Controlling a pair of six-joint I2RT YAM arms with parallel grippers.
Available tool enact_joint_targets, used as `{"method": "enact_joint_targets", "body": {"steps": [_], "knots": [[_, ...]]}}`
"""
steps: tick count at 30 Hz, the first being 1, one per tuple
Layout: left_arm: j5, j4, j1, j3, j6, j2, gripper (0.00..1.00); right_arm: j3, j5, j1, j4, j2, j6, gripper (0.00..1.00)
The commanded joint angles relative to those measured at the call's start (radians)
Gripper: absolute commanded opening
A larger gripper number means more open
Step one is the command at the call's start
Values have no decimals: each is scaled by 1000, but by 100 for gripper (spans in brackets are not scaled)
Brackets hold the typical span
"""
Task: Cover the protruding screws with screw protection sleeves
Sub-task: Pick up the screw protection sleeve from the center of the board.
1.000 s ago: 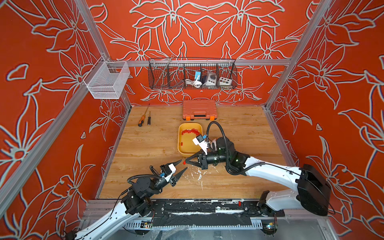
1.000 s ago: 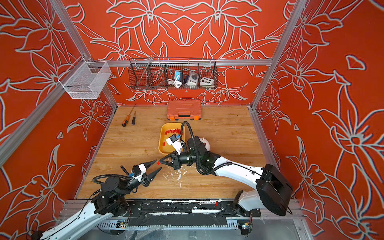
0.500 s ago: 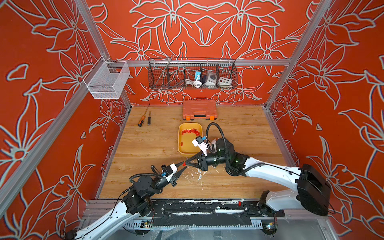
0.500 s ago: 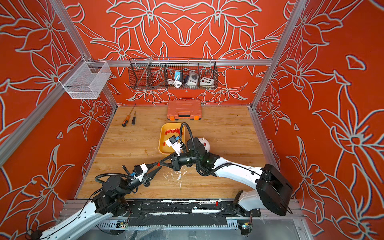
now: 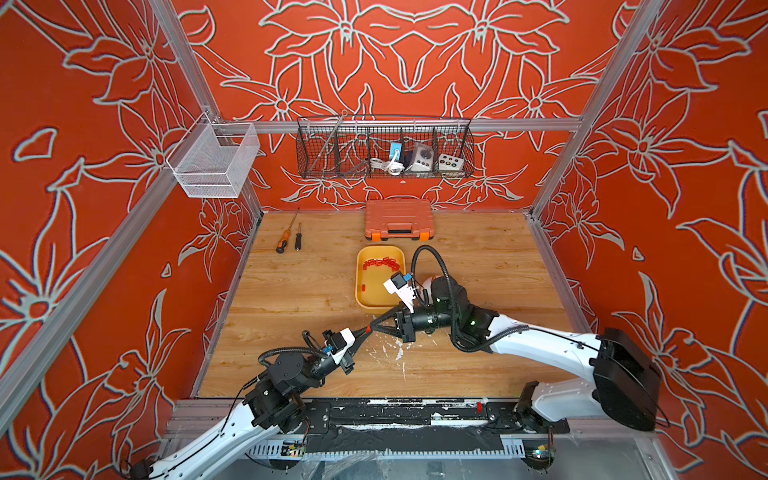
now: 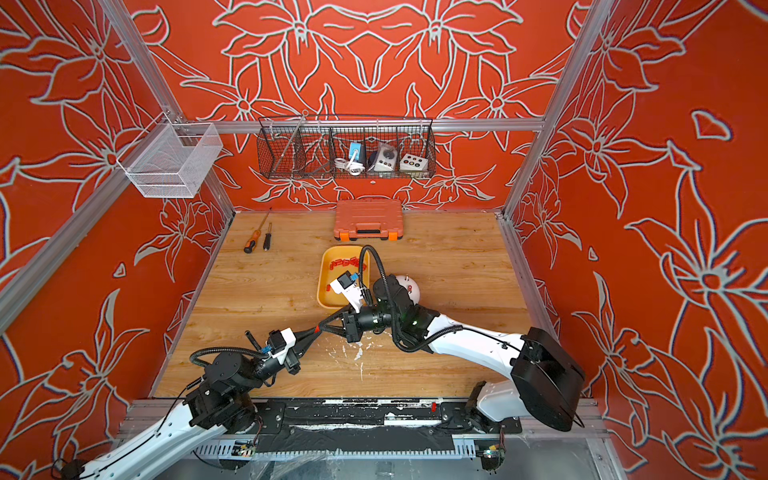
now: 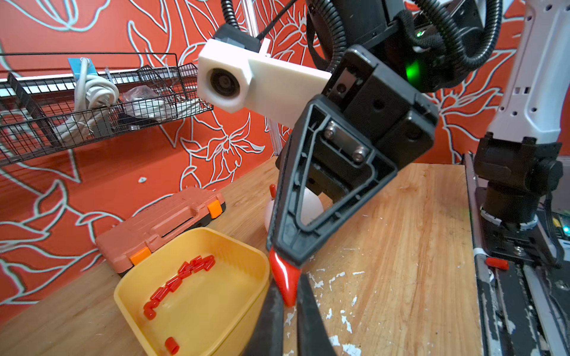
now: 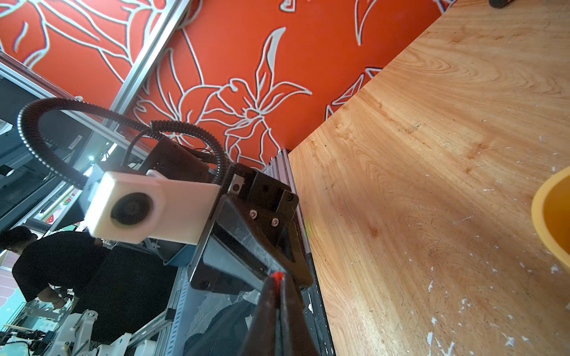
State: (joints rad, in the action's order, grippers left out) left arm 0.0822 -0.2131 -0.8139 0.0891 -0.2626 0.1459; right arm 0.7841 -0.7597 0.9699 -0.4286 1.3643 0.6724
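Both claws meet tip to tip above the desk [image 5: 291, 291]. The right claw [image 5: 375, 326] pinches 1 red sleeve [image 5: 368, 329] and the left claw [image 5: 362, 333] is clamped on its other end, likely a hand-over for a truer grip. The screws [image 6: 407, 277] stand on the white dome [image 6: 411, 291] just beside the yellow tray [image 5: 365, 301], which holds the spare sleeves [image 5: 380, 262].

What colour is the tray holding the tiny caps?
Yellow. The tray shows best in the left wrist view.
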Motion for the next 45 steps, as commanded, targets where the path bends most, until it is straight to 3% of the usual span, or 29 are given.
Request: {"method": "enact_joint_targets", "body": {"steps": [1, 5, 7, 10, 16, 25, 27, 30, 32, 41, 45], "knots": [[16, -17, -5, 13, -5, 9, 6, -13, -3, 4, -25, 12, -9, 0], [18, -18, -5, 14, -5, 11, 7, -15, 6, 4, -24, 4, -11, 0], [12, -22, -5, 11, 0, 6, 29, -17, 11, 4, -22, -1, -14, 0], [12, -23, -5, 6, 2, -7, 30, -16, 11, 4, -23, -1, -14, 0], [19, -14, -5, 7, -4, -11, 10, -17, 16, 4, -22, -1, -19, 0], [22, -18, -5, 12, -4, 3, 6, -11, 20, 4, -19, -4, -25, 0], [19, -21, -5, 10, -2, 3, 20, -11, 24, 4, -20, -7, -24, 0], [16, -22, -5, 9, -3, -2, 27, -15, 36, 0, -27, -17, -16, 0], [14, -20, -5, 7, -2, -7, 39, -15, 39, -6, -23, -28, -17, 0], [16, -29, -5, 5, -10, 1, 48, -85, -75, -147, -160, -73, 129, 0], [27, -31, -5, 5, -9, 3, 49, -112, -92, -278, -65, -131, 100, 0]]}}
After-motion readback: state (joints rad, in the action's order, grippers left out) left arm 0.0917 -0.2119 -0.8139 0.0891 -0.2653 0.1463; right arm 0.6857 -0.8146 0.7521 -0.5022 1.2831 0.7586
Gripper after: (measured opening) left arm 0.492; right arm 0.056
